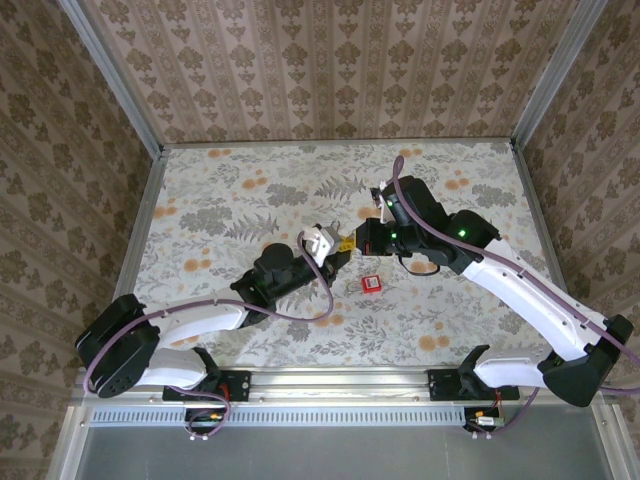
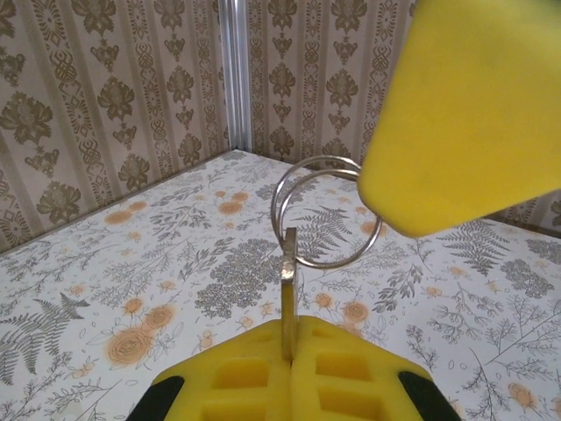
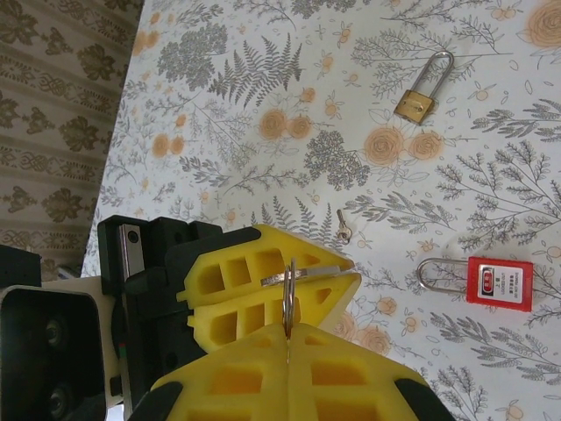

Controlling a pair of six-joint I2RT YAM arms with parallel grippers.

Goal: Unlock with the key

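Note:
Both grippers meet above the middle of the table. My left gripper [image 1: 336,250] [image 2: 291,331] is shut on the key [image 2: 288,281] [image 3: 302,275], a flat metal blade seen edge-on between its yellow pads. A silver key ring [image 2: 329,262] [image 3: 287,303] runs through the key's head. My right gripper [image 1: 362,238] [image 3: 287,340] is shut on that ring, and its yellow pad [image 2: 465,114] hangs over the ring in the left wrist view. A red padlock [image 1: 372,284] [image 3: 500,282] with a silver shackle lies flat on the table just below and to the right of the grippers.
A brass padlock [image 3: 416,103] with a silver shackle lies farther out on the floral tablecloth. A small loose key [image 3: 342,226] lies between the two padlocks. Patterned walls close in the table [image 1: 230,200] at the back and sides.

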